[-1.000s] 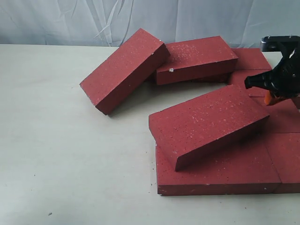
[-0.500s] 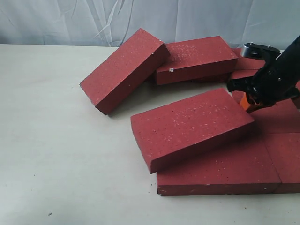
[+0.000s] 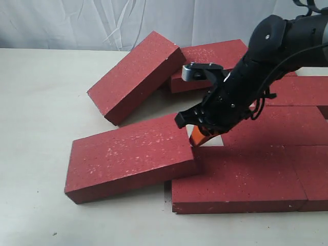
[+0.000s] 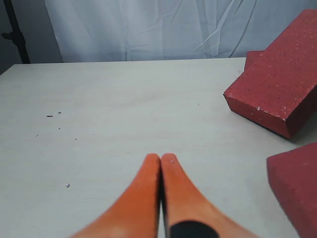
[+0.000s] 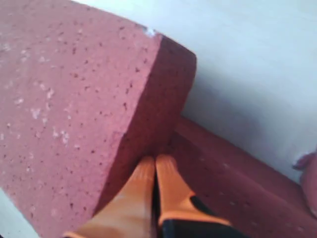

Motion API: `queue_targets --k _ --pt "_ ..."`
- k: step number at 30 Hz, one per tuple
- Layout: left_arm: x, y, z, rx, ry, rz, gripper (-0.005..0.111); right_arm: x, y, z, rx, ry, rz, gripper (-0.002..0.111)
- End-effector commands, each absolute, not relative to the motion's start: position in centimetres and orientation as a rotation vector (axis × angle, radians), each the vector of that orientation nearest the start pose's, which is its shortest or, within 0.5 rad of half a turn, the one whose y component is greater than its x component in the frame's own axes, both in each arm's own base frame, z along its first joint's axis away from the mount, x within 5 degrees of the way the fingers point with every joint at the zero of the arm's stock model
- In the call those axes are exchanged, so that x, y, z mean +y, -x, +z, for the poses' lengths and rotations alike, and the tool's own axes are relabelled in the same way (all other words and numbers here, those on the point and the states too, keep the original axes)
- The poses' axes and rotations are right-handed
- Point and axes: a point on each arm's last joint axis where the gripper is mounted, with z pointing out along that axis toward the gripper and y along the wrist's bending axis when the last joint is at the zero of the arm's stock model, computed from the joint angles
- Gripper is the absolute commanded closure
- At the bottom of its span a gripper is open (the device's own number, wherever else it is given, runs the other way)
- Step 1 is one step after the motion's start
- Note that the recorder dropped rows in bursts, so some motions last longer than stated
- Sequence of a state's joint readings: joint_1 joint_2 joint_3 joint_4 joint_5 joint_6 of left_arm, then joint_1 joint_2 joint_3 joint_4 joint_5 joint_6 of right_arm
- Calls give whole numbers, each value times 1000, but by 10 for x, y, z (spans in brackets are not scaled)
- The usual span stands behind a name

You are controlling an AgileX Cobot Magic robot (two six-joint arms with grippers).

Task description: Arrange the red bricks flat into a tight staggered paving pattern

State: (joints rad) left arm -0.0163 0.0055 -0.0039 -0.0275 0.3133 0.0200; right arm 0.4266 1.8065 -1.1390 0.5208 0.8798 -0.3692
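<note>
Several dark-red speckled bricks lie on the table. One brick (image 3: 130, 156) sits at front centre, its right end resting on the corner of a flat brick (image 3: 238, 184). My right gripper (image 3: 197, 138) is shut, its orange fingertips pressed against that brick's right end face (image 5: 148, 114). A tilted brick (image 3: 136, 76) leans at the back, and another (image 3: 215, 64) lies behind the arm. More flat bricks (image 3: 297, 125) fill the right side. My left gripper (image 4: 161, 157) is shut and empty, hovering over bare table, with a brick (image 4: 277, 87) ahead of it.
A white cloth backdrop (image 3: 77, 23) hangs behind the table. Pale tabletop (image 3: 41, 102) stretches across the left half. The right arm's black body (image 3: 266, 56) reaches over the laid bricks.
The right gripper swept left across the laid bricks, pushing the front brick left; the brick slid mostly off the flat brick and now slopes, its left end down on the table and its right end still propped on the flat brick.
</note>
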Motion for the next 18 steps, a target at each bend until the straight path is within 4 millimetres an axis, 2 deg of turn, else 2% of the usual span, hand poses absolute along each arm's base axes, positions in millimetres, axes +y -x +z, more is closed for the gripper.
queue_targets --k 1,7,18 --pt "-2 -54 186 1787 -17 -29 107 199 -286 194 2810 761 678 109" --pt "-2 -54 186 1787 -17 -29 107 212 -280 195 2772 791 686 109" --pt "-2 -54 186 1787 -17 -29 107 216 -279 197 2763 765 753 109"
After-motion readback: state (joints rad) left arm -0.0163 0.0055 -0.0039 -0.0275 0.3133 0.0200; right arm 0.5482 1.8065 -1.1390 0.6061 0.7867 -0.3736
